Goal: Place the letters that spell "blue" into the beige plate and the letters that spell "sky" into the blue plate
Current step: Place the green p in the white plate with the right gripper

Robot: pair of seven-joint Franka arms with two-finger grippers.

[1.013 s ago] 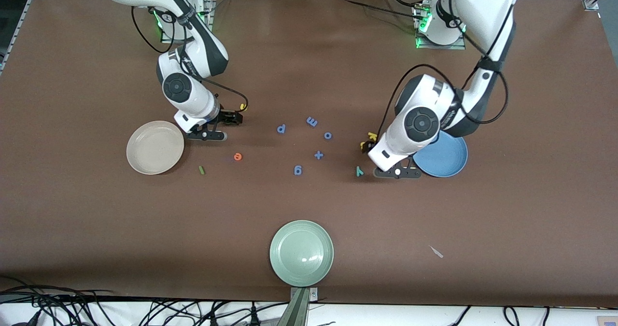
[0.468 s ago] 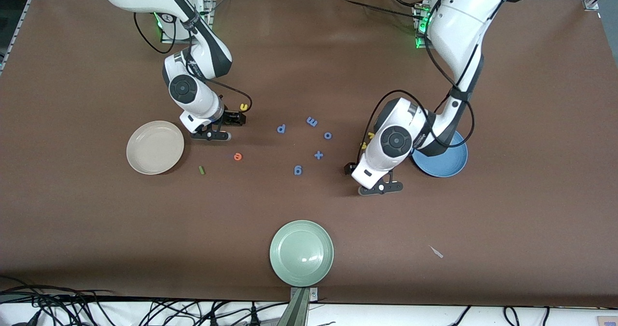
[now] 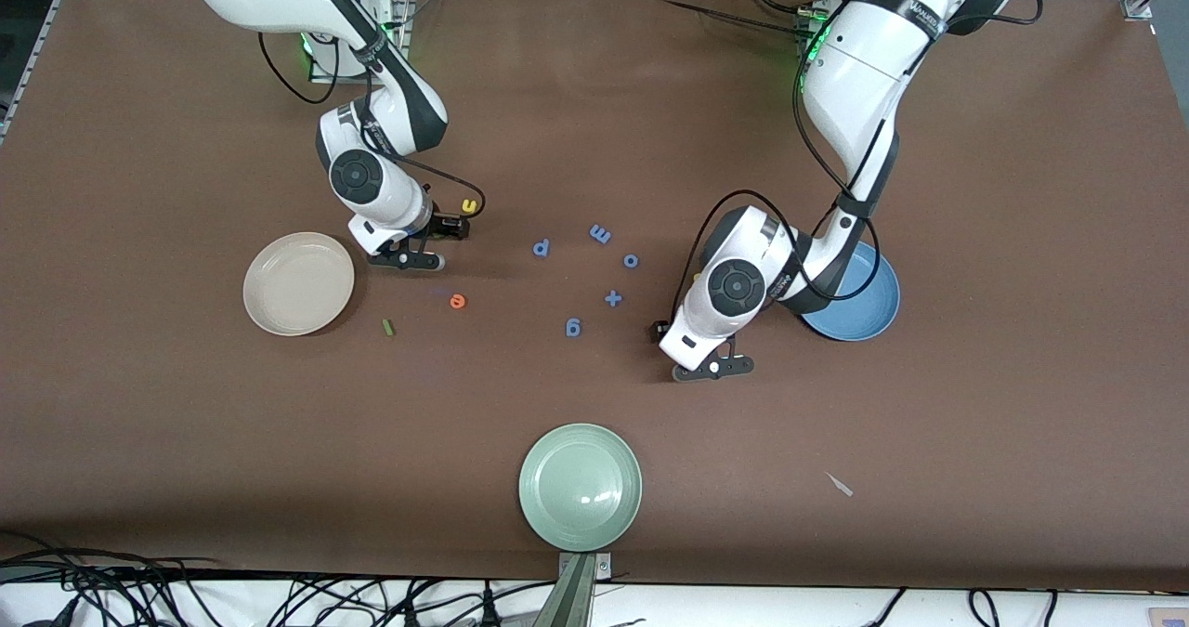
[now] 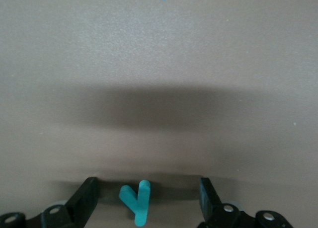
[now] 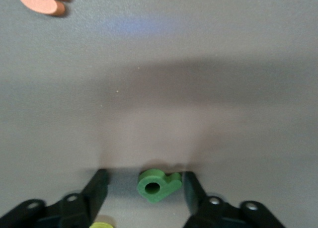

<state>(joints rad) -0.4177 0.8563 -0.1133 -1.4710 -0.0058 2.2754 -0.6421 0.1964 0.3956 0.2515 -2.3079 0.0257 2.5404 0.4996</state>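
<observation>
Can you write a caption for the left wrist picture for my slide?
The left gripper straddles the teal y lying flat on the brown table, fingers open on either side.

**Three plates ring a scatter of foam letters**

The round cream-beige plate sits at nine o'clock on the brown table, the round mid-blue plate at three, and a pale green plate at six. A small orange foam e and a dark green foam bar l lie near the beige plate. Small blue foam letters cluster mid-table. The right gripper is low beside a small yellow foam u. The left gripper is low at eight o'clock from the blue plate.
</observation>
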